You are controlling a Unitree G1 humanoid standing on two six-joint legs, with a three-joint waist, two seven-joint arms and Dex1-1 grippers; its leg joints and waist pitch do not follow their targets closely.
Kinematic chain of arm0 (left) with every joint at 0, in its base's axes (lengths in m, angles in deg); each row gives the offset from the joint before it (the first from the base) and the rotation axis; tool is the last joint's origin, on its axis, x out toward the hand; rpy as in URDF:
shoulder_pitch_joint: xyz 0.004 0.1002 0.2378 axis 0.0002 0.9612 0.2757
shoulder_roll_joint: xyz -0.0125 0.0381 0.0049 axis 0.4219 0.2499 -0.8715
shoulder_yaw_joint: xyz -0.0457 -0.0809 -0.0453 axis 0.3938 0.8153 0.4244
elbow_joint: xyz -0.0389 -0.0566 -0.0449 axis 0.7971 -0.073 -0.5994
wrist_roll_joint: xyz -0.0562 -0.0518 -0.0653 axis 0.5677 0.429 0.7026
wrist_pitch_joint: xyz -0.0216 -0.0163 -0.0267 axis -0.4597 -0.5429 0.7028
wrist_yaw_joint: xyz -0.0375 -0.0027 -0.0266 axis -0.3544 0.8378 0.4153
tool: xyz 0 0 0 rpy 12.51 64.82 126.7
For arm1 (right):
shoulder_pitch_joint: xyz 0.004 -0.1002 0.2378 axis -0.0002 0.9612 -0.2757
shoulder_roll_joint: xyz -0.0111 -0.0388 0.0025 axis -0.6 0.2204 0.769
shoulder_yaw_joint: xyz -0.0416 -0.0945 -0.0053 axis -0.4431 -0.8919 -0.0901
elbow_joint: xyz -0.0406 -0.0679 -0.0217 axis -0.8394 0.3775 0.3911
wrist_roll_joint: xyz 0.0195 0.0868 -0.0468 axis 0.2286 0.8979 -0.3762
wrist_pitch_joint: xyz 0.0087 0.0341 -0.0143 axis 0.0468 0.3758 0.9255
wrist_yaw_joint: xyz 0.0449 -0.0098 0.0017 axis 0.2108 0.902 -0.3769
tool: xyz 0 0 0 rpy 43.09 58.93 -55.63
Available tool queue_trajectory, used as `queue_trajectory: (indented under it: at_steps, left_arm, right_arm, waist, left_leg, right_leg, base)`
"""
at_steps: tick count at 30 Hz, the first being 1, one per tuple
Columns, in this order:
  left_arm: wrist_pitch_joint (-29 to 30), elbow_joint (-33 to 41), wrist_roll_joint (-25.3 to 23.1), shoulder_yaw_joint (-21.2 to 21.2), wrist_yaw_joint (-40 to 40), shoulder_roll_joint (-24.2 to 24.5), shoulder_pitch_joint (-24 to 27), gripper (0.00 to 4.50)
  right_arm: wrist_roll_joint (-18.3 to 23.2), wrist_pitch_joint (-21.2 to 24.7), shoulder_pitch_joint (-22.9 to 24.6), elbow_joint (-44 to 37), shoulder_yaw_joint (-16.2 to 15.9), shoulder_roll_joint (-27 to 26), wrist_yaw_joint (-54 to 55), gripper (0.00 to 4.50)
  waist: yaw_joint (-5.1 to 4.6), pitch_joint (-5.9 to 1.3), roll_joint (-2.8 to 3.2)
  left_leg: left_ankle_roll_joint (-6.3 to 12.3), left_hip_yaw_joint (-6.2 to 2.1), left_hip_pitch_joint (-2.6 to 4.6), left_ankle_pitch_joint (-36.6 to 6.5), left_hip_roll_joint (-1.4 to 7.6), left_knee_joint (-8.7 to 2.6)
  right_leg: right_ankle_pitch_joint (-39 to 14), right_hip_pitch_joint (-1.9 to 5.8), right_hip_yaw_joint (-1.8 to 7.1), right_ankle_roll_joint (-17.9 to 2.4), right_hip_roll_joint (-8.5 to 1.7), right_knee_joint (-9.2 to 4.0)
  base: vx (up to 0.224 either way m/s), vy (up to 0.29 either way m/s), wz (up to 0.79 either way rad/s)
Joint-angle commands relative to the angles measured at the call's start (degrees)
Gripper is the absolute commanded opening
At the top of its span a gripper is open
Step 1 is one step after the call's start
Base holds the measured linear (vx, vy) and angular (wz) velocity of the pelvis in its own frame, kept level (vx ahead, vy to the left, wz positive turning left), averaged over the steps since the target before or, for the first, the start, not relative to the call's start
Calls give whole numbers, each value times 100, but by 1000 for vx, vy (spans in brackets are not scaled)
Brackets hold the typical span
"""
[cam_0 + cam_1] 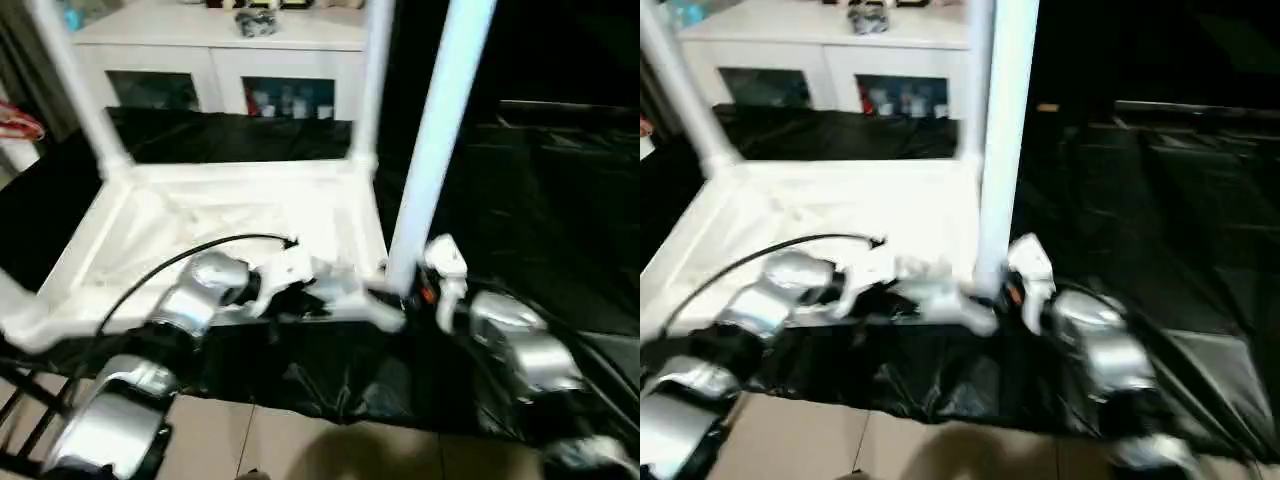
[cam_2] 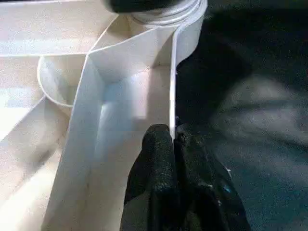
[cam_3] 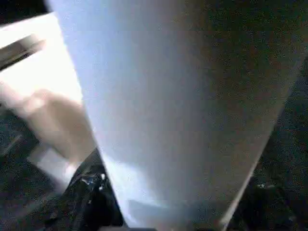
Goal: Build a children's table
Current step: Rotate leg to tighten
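Left eye view shows the children's table [image 1: 250, 215] lying upside down on black sheeting [image 1: 540, 190] so its corner sockets face up; three legs stand in them. The left gripper [image 2: 174, 139] pinches the near rim between closed fingers to steady it. The right gripper [image 1: 425, 290] sits at the base of the near-right leg [image 1: 440, 130], seemingly seating it; its fingers I cannot tell.
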Motion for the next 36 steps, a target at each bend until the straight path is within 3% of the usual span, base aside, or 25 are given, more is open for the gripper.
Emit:
queue_trajectory:
  at_steps: [1,6,7,8,10,12,14,15,17,18,20,21,24,27,30,34,36]
  left_arm:
    - [35,74,52,-60,522,-520,-277,0]
    - [273,-54,-59,-23,1137,-829,-424,0]
    - [309,-78,-83,2,1285,-888,-454,0]
    - [325,-84,-99,3,1365,-929,-468,0]
    - [329,-33,-106,-8,1420,-971,-429,0]
    - [299,33,-87,-21,1333,-945,-371,0]
    - [225,90,-47,-2,1266,-896,-319,0]
    - [213,137,-27,-2,1193,-844,-284,0]
    - [76,214,19,-6,980,-715,-218,0]
    - [64,278,68,-9,784,-627,-174,0]
    - [-52,322,99,-60,480,-477,-126,0]
    - [-127,328,126,-84,299,-403,-100,0]
    - [-269,364,207,-89,-75,-214,-26,0]
    - [-264,421,315,-13,-299,-53,7,0]
    - [-320,414,324,-29,-443,50,13,0]
    - [-417,423,415,-79,-885,245,28,0]
    - [-434,433,428,-90,-963,280,32,0]
  right_arm:
    - [16,256,-49,519,-398,-639,428,209]
    - [-172,97,-413,1101,-188,-1119,1646,209]
    - [-238,1,-503,1264,-155,-1217,1844,209]
    - [-306,-103,-582,1402,-143,-1295,2031,209]
    - [-298,-294,-720,1642,-49,-1470,2212,209]
    - [-220,-295,-729,1636,12,-1509,2152,260]
    - [-168,-318,-741,1619,31,-1499,1988,279]
    - [-222,-359,-747,1613,-15,-1452,1925,293]
    - [-364,-462,-746,1580,-152,-1289,1736,309]
    - [-408,-513,-753,1577,-212,-1164,1576,318]
    - [-529,-632,-752,1575,-365,-935,1246,318]
    - [-555,-681,-725,1531,-443,-814,969,318]
    - [-463,-721,-581,1256,-609,-525,108,318]
    - [-244,-609,-360,785,-796,-170,-890,318]
    - [-130,-528,-222,504,-907,109,-1496,318]
    - [105,-348,163,-110,-1253,800,-2864,318]
    - [137,-278,251,-273,-1328,929,-3096,318]
  waist:
    - [-40,-246,-48]
    - [-116,-245,-37]
    - [-117,-249,-71]
    - [-115,-250,-48]
    - [-120,-263,-55]
    - [-121,-270,-53]
    - [-117,-277,-35]
    - [-116,-276,-8]
    - [-109,-290,-18]
    - [-119,-296,-23]
    - [-115,-309,-90]
    - [-107,-317,-77]
    - [-57,-338,-122]
    - [-9,-347,-110]
    - [39,-333,-98]
    - [88,-307,-103]
    - [130,-306,-93]
  left_leg:
    - [-4,-88,56,-2178,93,-427]
    - [-1,-87,52,-2160,87,-432]
    - [31,-83,44,-2132,85,-430]
    - [52,-78,59,-2132,93,-427]
    - [75,-81,18,-2017,104,-441]
    - [101,-74,13,-1984,110,-443]
    - [124,-67,-2,-1928,119,-450]
    - [117,-72,-11,-1922,120,-454]
    - [117,-65,-8,-1864,123,-447]
    - [142,-67,-44,-1780,120,-448]
    - [212,-47,-45,-1586,120,-426]
    - [229,-47,-54,-1507,116,-418]
    - [451,-13,-83,-1042,116,-359]
    - [633,10,-69,-831,150,-328]
    - [630,10,-60,-994,173,-337]
    - [500,16,-17,-1348,169,-354]
    - [513,11,-18,-1336,186,-359]
  right_leg:
    - [-3095,202,192,-545,-353,-595]
    - [-2976,179,203,-624,-357,-584]
    - [-2946,187,202,-608,-350,-588]
    - [-2906,165,218,-637,-359,-582]
    - [-2646,193,231,-700,-364,-541]
    - [-2414,205,242,-767,-350,-516]
    - [-2090,225,257,-865,-348,-477]
    - [-2046,233,257,-883,-350,-467]
    - [-1867,242,260,-933,-347,-452]
    - [-1722,277,262,-980,-352,-422]
    - [-1519,286,263,-1055,-352,-402]
    - [-1456,300,262,-1079,-354,-381]
    - [-939,320,264,-1199,-350,-320]
    - [-561,306,256,-1331,-329,-270]
    - [-687,288,257,-1368,-335,-278]
    - [-1242,277,266,-1228,-332,-356]
    - [-1256,272,277,-1205,-336,-359]
  base:
    - [0,0,0]
    - [0,0,0]
    - [0,0,0]
    - [0,0,0]
    - [0,0,0]
    - [0,0,0]
    - [0,0,0]
    - [0,0,0]
    - [0,0,0]
    - [0,0,0]
    - [0,0,0]
    - [0,0,0]
    - [0,0,0]
    - [0,0,0]
    - [0,0,0]
    - [0,0,0]
    - [0,0,0]
